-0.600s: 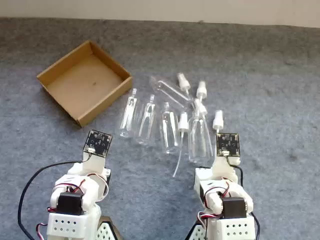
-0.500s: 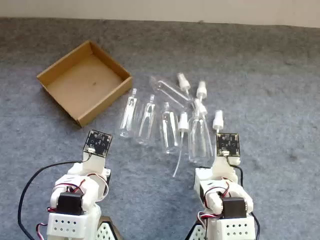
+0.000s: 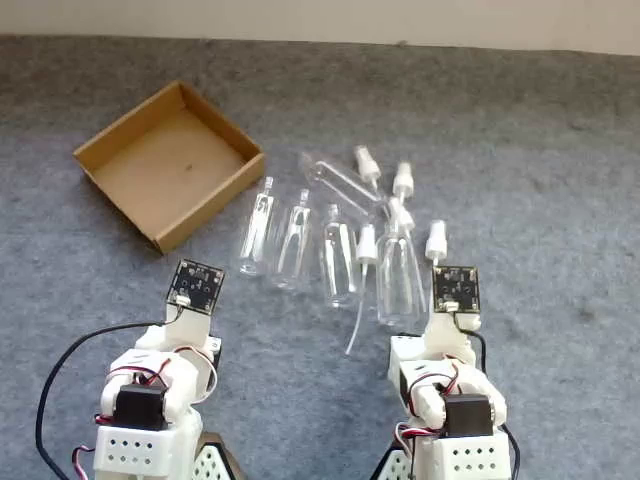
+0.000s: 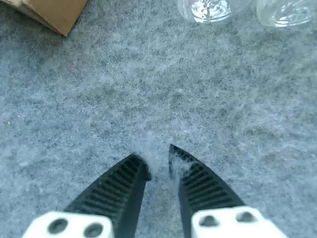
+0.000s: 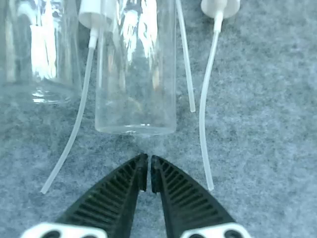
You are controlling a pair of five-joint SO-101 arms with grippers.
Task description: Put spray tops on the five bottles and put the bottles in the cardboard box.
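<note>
Several clear bottles lie side by side on the grey carpet, among them one (image 3: 256,230) nearest the box and one (image 3: 400,270) just ahead of the right arm (image 3: 455,290). White spray tops (image 3: 403,178) with thin tubes lie among and behind them. The cardboard box (image 3: 235,190) stands open at the back left. My right gripper (image 5: 148,171) is shut and holds nothing, a short way off the base of a bottle (image 5: 136,64), with a spray top tube (image 5: 205,124) beside it. My left gripper (image 4: 158,163) is shut over bare carpet, with bottle bases (image 4: 205,10) farther ahead.
A corner of the box (image 4: 47,12) lies ahead of the left gripper, off to one side. Another bottle (image 5: 39,49) and a spray top (image 5: 94,15) lie beside the near bottle. Grey carpet stretches to the right of the bottles and in front of both arms.
</note>
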